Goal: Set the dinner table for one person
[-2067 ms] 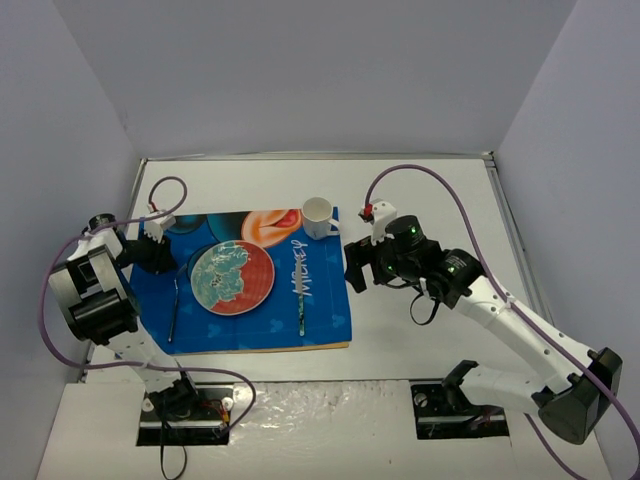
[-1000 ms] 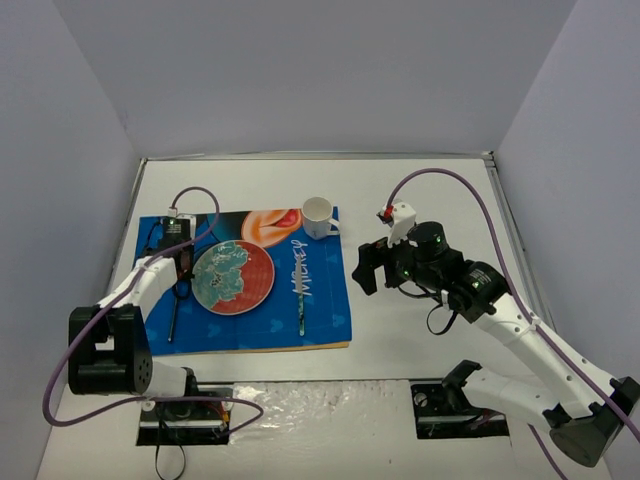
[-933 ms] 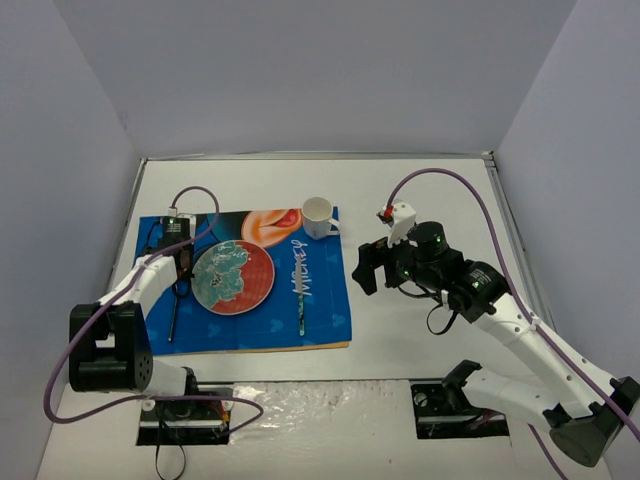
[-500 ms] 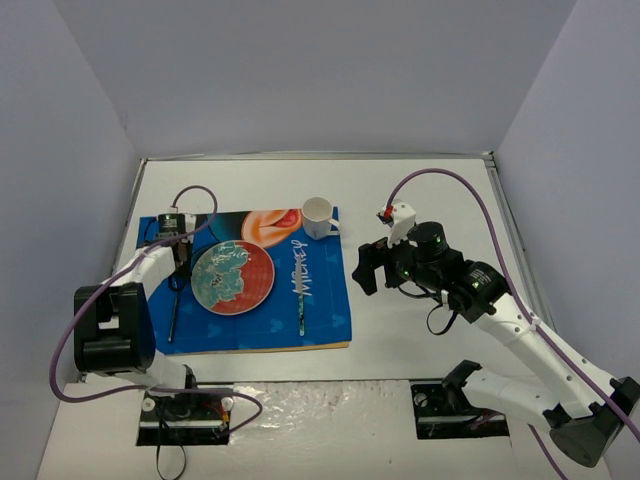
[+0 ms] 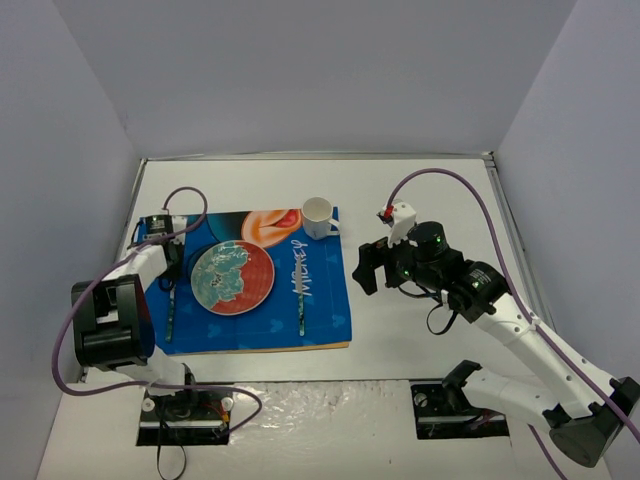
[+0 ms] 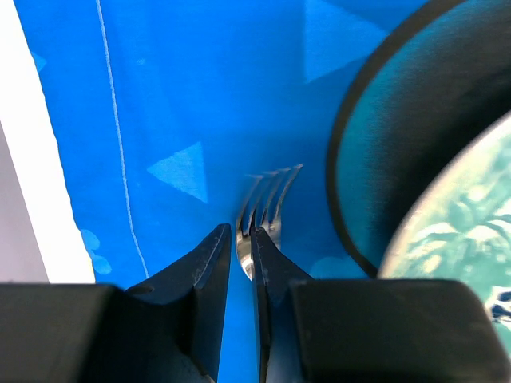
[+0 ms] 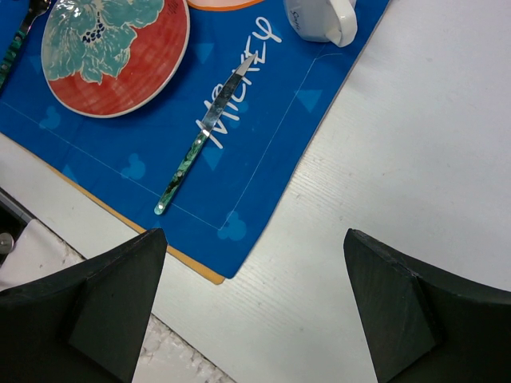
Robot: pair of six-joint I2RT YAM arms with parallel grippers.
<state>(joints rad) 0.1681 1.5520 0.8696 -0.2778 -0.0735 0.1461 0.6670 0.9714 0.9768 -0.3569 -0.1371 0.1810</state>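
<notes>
Left wrist view: left gripper [image 6: 240, 231] pinches the fork [image 6: 270, 193] at the plate's [image 6: 455, 215] 9 o'clock — right gripper [image 7: 254, 236] gapes wide above the surface [image 7: 431, 144].

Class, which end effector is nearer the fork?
Left. The left end effector grips the fork on the placemat; the right end effector hangs open over the table, beyond the placemat's right edge.

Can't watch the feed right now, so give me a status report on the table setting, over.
Left gripper shut on fork, beside plate. Right gripper open, empty, over dinner table. Knife on placemat, mug at its corner; no obstruction seen.
</notes>
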